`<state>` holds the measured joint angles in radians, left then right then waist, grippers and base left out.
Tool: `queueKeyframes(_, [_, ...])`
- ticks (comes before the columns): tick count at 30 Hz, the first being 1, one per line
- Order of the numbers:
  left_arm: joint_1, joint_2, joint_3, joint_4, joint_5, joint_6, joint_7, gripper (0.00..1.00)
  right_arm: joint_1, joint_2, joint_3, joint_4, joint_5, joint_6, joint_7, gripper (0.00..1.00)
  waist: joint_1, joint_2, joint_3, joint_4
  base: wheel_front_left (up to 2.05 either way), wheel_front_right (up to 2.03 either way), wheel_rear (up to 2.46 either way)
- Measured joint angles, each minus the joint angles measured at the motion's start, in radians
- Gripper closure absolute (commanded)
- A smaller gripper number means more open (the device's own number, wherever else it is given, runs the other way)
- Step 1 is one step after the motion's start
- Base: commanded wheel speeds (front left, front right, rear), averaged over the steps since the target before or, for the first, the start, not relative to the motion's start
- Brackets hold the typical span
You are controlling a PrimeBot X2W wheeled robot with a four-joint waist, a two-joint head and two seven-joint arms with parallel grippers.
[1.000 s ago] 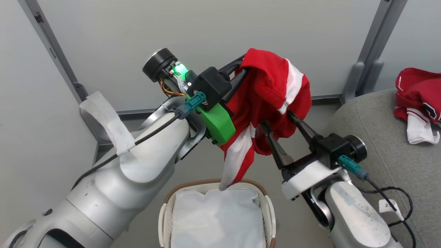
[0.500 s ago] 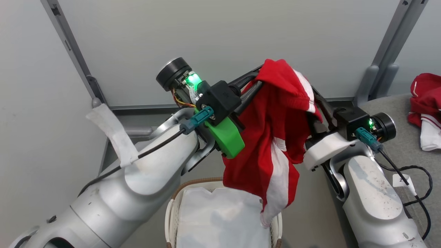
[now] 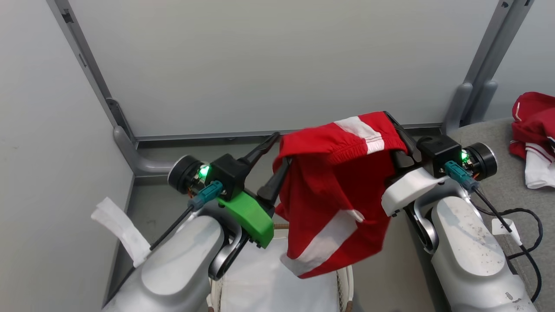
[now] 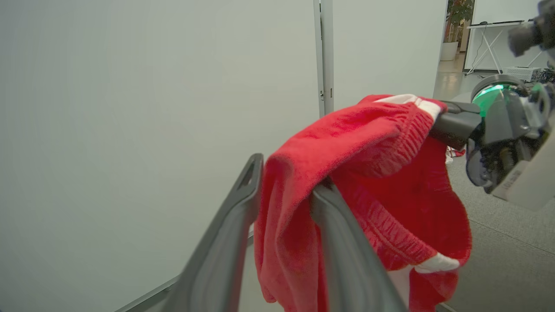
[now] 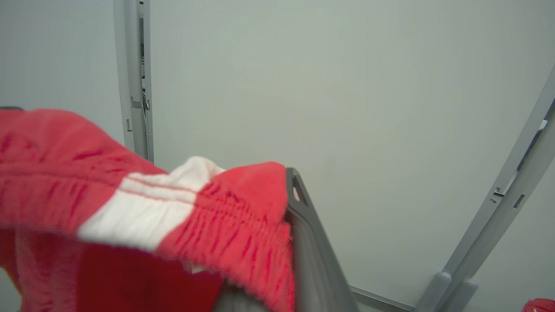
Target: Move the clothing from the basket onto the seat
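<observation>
Jaws either end of crosswise clothing (image 3: 334, 190)

The left end effector (image 3: 282, 149), at centre frame, is held with jaws parted and angled toward the upper right; the right end effector (image 3: 391, 119), right of centre, is clamped on the clothing (image 3: 329, 190).

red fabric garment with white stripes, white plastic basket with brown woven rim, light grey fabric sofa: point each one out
garment (image 3: 334, 190), head view, middle of the hanging cloth
basket (image 3: 349, 286), head view, white right rim
sofa (image 3: 529, 197), head view, bare seat fabric
</observation>
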<state>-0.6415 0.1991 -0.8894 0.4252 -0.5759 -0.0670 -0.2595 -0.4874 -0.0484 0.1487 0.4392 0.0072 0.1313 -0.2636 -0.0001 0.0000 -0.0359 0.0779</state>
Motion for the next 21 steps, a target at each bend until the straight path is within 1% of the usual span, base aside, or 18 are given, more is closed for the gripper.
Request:
queueKeyframes(4, [0.098,-0.029,0.071,-0.006,-0.011,0.0,-0.002,0.0,0.0,0.0,-0.013,-0.012,-0.021,0.0,0.0,1.0,0.0,0.0,0.003,-0.001,0.0,0.0,0.0])
queueKeyframes(6, [0.141,-0.036,0.087,-0.003,0.02,-0.004,-0.003,0.0,-0.001,0.0,-0.017,-0.017,-0.032,0.0,0.0,1.0,0.0,0.0,0.005,-0.003,0.0,0.0,0.0])
queueKeyframes(11, [0.251,-0.068,0.145,0.013,0.047,-0.026,-0.003,0.0,0.0,0.0,-0.025,-0.028,-0.049,0.0,0.0,1.0,0.0,0.0,0.006,-0.011,0.0,0.0,0.0])
queueKeyframes(17, [0.342,-0.094,0.193,0.033,0.091,-0.046,-0.003,0.0,0.007,0.0,-0.039,-0.034,-0.062,0.0,0.0,1.0,0.0,0.0,0.007,-0.025,0.0,0.0,0.0])
queueKeyframes(21, [0.373,-0.11,0.22,0.034,0.116,-0.052,-0.003,0.0,0.008,0.0,-0.048,-0.036,-0.064,0.0,0.0,1.0,0.0001,0.0,0.011,-0.034,0.0,0.0,0.0])
